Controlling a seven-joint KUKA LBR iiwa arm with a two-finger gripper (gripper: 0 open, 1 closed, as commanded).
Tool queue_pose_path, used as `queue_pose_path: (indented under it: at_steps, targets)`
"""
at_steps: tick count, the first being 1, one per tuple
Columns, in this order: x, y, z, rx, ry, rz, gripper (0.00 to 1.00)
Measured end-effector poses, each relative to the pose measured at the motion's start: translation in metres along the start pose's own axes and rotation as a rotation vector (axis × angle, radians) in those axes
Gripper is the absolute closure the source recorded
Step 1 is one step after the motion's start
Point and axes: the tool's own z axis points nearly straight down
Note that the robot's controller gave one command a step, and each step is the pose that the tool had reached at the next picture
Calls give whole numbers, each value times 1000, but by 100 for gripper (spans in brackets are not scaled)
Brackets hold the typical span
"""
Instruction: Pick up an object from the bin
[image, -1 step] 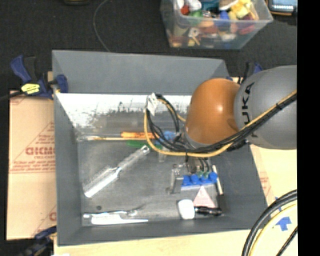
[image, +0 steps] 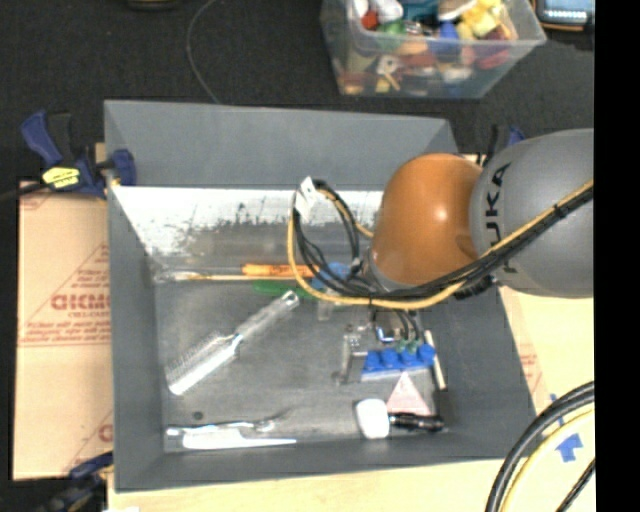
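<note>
Grey metal bin (image: 135, 350), scuffed floor: we see the gripper (image: 352, 352) low at right of centre, just beside a blue ridged plastic block (image: 395, 362). A white rounded lump (image: 372, 418) lies nearer the front wall. The orange cover (image: 425, 230) and cables (image: 320, 250) hide much of the wrist. We cannot tell whether the gripper is open or closed.

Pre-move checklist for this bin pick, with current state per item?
1. Gripper is down inside the bin, right of centre: ok.
2. Target under it is known: cannot tell. It stands just left of the blue block.
3. Something is already held: cannot tell.
4. Gripper is away from the bin walls: ok.
5. Free room round the blue block: not ok. The pink-white wedge and white cap lie close beside it.
6. Clear comb is out of the way at left: ok.
</note>
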Motion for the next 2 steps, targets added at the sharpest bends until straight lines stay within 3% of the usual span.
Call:
queue_pose_path:
  at_steps: [1,2]
  targets:
    - [-47,102,86,1,-7,-176,0]
    - [-44,2,76,2,-2,-171,0]
